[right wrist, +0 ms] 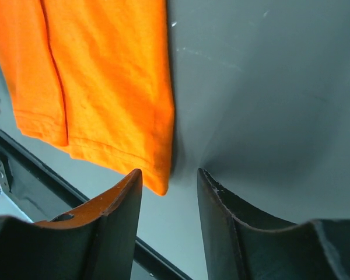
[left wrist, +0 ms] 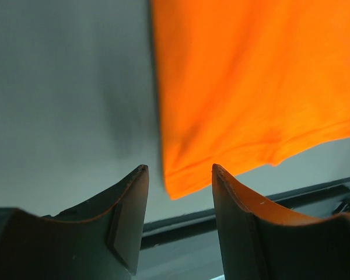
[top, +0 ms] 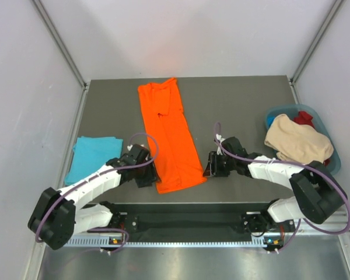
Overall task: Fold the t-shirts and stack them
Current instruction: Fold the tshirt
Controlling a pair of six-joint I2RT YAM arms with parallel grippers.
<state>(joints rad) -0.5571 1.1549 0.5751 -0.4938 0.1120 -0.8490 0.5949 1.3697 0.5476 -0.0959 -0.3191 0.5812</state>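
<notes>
The orange t-shirt (top: 168, 137) lies in a long strip on the worktop (top: 239, 105). Its near corners sit at the tips of the left claw (left wrist: 178, 169) and right claw (right wrist: 169, 172) — both parted, gripping nothing. The turquoise t-shirt (top: 90, 154) lies folded, left.

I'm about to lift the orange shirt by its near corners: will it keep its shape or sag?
Probably floppy: the orange t-shirt lies flat as thin cloth, so it should sag between grips. Likely light for its size. Its folded layers may slip apart unless the fingers pinch them all.
</notes>
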